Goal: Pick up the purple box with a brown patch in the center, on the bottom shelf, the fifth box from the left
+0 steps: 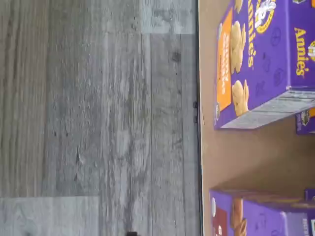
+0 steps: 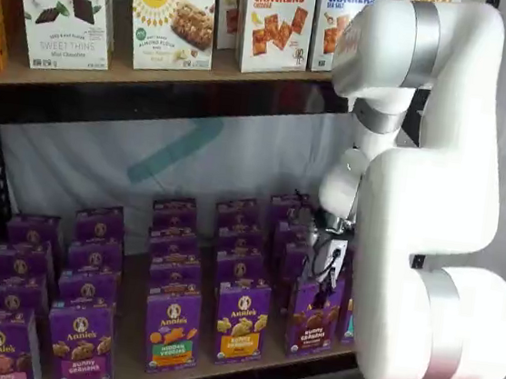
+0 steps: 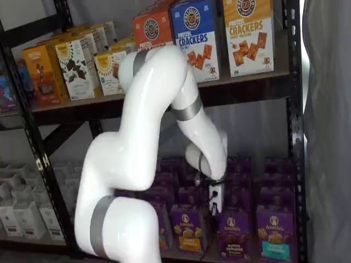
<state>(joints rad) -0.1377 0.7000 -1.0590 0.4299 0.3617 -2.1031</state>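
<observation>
Although the wrist view shows grey plank flooring (image 1: 98, 118), the tan wooden bottom shelf (image 1: 246, 157) and purple cartons, no fingers appear. In a shelf view, the white gripper (image 2: 323, 284) hangs at centre-right before the small purple box (image 2: 313, 323) with brown crackers, ungrasped; finger opening cannot be told. In a shelf view, gripper (image 3: 214, 205) sits lower centre, beside that box (image 3: 235, 235); the pick remains.

Upper shelf (image 2: 155, 82) w/ cracker boxes (image 2: 277, 18) — grey plank floor (image 1: 98, 118).

purple box (image 2: 314, 317) with brown patch, tan bottom shelf (image 2: 196, 367), white arm (image 2: 431, 228)
</observation>
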